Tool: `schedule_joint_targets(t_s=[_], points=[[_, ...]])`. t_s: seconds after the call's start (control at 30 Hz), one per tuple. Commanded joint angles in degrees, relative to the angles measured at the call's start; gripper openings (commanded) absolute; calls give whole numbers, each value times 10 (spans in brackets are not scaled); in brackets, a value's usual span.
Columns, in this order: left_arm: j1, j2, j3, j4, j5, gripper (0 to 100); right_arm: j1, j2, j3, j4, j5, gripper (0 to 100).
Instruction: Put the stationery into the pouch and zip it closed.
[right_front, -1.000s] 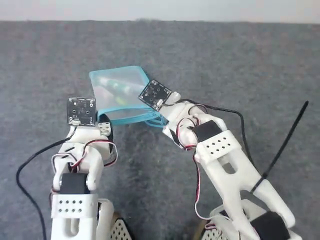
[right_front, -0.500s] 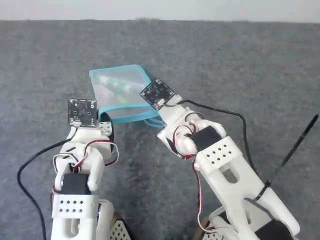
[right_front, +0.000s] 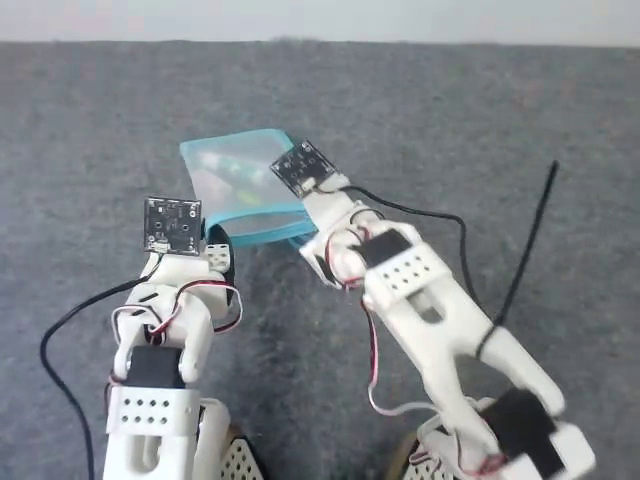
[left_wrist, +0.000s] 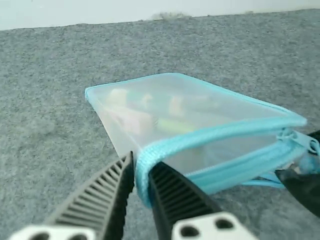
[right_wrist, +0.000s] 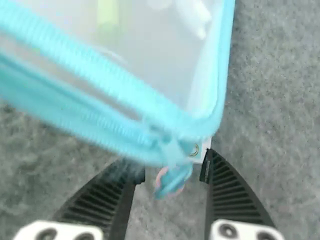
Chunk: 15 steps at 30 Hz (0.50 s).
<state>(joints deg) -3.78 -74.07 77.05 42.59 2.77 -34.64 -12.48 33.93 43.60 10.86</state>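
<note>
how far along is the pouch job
Done: stationery lies inside the pouch. In hand: left jaws pinch the pouch's edge, right jaws stand open astride the zipper pull. Left: gripping the pull and drawing the zip, which looks open, shut.

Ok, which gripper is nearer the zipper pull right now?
Right. The zipper pull lies between the fingers of the open right gripper; the left gripper pinches the pouch at the zipper's other end.

Bright, even, diffuse light over the grey table (right_front: 520, 120), with faint soft shadows under the pouch (left_wrist: 200, 115).
</note>
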Motion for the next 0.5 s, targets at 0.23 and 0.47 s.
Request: schedule_joint_targets(t_s=[0.23, 0.47], points=[[8, -5, -7, -24, 11, 10, 7, 4, -75, 38, -4, 7], [57, -4, 13, -37, -6, 9, -16, -140, -79, 134, 15, 6]])
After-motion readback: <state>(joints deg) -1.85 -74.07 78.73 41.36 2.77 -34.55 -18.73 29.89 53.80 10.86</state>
